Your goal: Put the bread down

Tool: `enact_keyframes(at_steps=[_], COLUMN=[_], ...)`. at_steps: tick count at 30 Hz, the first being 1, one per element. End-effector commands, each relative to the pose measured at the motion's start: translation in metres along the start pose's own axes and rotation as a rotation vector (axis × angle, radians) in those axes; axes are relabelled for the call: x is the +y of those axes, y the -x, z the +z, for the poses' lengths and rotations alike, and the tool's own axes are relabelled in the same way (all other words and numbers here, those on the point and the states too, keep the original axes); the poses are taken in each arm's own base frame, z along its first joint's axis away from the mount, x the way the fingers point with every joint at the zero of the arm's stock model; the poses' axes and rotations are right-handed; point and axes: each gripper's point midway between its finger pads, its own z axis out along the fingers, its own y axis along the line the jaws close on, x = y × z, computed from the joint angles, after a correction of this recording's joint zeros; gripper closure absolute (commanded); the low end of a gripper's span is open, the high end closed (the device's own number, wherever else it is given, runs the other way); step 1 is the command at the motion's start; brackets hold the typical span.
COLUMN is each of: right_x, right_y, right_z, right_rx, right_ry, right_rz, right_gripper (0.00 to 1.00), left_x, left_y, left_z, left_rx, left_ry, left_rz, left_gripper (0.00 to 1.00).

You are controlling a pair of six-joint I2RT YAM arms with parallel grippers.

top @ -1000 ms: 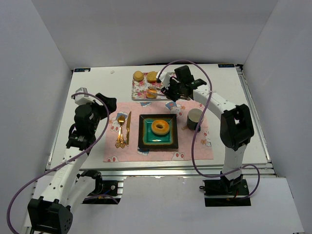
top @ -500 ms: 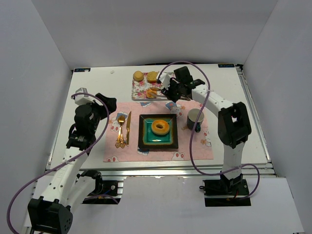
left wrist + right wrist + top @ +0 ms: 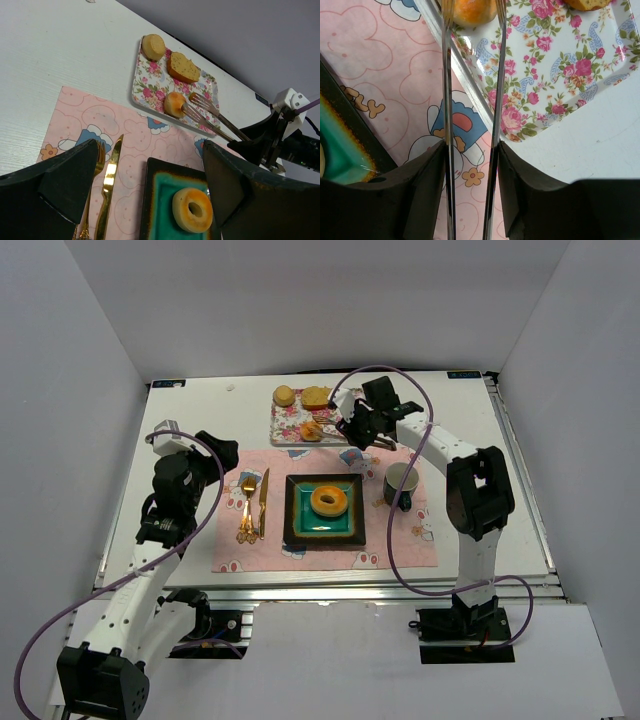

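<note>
The bun [image 3: 470, 11] sits at 6 o'clock on the tray [image 3: 560, 75], which lies at 12 o'clock from the plate [image 3: 296, 530]. The right gripper [image 3: 470, 162] clamps the tongs [image 3: 447, 100], whose tips stand on either side of the bun; I cannot tell whether they pinch it. A donut [image 3: 328, 500] already lies on the plate, so one piece seems served and, by my reading, this bun is not yet carried over. The left gripper [image 3: 150, 180] hangs spread wide, holding nothing. The left wrist view shows the forked tips against the bun; the right wrist view alone shows the fingers gripping the tong arms.
</note>
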Motion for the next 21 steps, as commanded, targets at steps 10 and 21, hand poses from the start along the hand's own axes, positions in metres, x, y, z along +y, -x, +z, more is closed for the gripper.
enact_keyframes(at_steps=[10, 21], right_x=[-0.022, -0.021], right_y=[0.047, 0.034], right_z=[-0.031, -0.035], right_rx=[-0.143, -0.154], right_ry=[-0.056, 0.007], right_rz=[0.028, 0.334], right_gripper=[0.51, 0.48], left_x=[0.003, 0.004], left_y=[-0.003, -0.005], left_z=[0.003, 0.004], left_rx=[0.000, 0.006], left_ry=[0.009, 0.012], left_rz=[0.008, 0.012], left_gripper=[0.06, 0.06])
